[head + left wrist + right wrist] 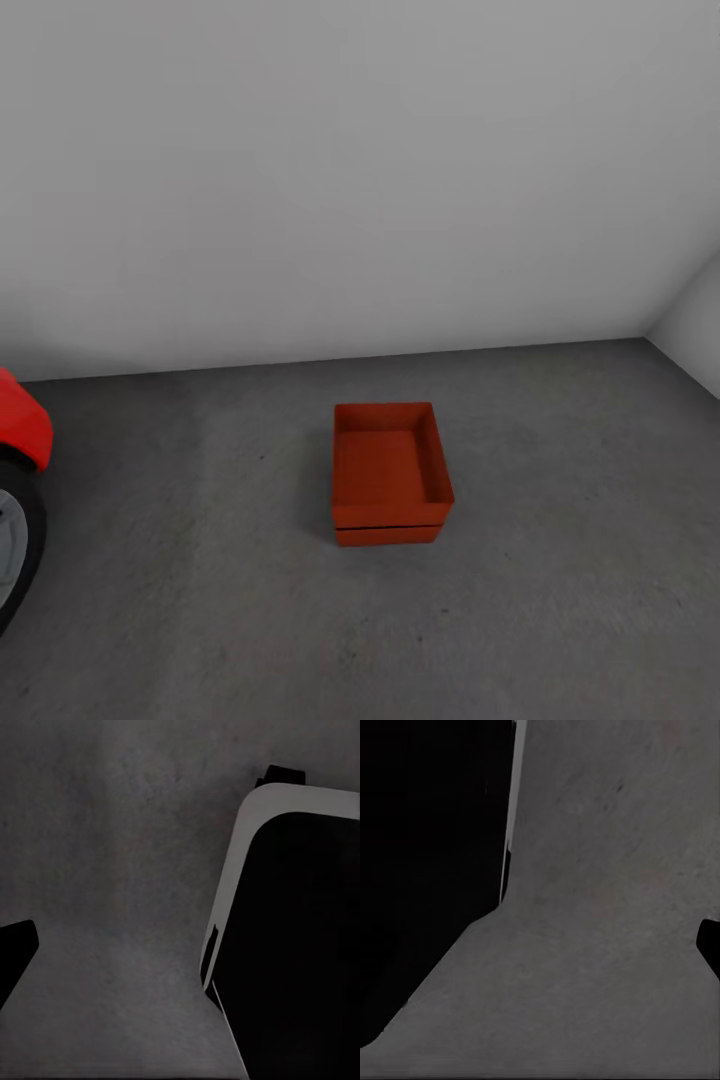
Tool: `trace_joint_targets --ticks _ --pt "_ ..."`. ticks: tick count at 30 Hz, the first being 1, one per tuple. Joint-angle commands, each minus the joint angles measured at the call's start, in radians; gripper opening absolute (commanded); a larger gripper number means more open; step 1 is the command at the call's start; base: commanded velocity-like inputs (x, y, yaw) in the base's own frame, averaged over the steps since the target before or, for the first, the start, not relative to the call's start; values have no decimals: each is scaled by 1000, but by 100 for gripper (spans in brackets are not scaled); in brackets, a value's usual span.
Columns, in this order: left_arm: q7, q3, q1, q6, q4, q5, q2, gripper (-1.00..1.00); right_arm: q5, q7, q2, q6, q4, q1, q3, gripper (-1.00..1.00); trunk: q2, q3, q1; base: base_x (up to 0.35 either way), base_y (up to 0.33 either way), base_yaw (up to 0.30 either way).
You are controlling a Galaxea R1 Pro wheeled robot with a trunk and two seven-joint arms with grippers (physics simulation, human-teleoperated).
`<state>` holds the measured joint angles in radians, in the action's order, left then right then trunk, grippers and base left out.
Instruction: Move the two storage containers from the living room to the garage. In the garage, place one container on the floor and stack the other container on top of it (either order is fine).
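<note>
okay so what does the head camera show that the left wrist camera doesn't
Head view: the two storage containers stacked on the floor, one nested on the other, open top up; part of a red car with its wheel at the left edge; pale grey walls behind. Left wrist view: a dark rounded robot part with a pale edge close to the camera. Both: the same dark grey rough floor.

Head view: even, diffuse light, no glare; bins [390, 475] cast a faint shadow on the floor [560, 600]. Render slightly soft. Both wrist views: dim, grainy, black silhouettes at edges.
</note>
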<state>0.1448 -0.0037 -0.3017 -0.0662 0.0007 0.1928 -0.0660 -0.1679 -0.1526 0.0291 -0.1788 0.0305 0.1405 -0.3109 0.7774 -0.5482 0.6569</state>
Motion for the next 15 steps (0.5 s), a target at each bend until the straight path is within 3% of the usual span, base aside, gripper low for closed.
trace_joint_targets --ticks 1,10,11,15 --pt "1 -1 1 -4 1 6 1 100 -9 6 -1 -6 3 -2 -8 100 1 -1 0 0 0 0" --pt "1 -1 6 -2 1 8 9 100 1 47 -2 2 3 -8 -9 100 1 -1 0 0 0 0" --pt "-2 -1 41 1 1 6 16 100 2 64 -7 -20 3 -11 -8 100 1 1 0 0 0 4" --pt "-1 -1 44 -2 1 6 21 100 3 67 -7 -22 3 -12 -8 100 1 7 0 0 0 50"
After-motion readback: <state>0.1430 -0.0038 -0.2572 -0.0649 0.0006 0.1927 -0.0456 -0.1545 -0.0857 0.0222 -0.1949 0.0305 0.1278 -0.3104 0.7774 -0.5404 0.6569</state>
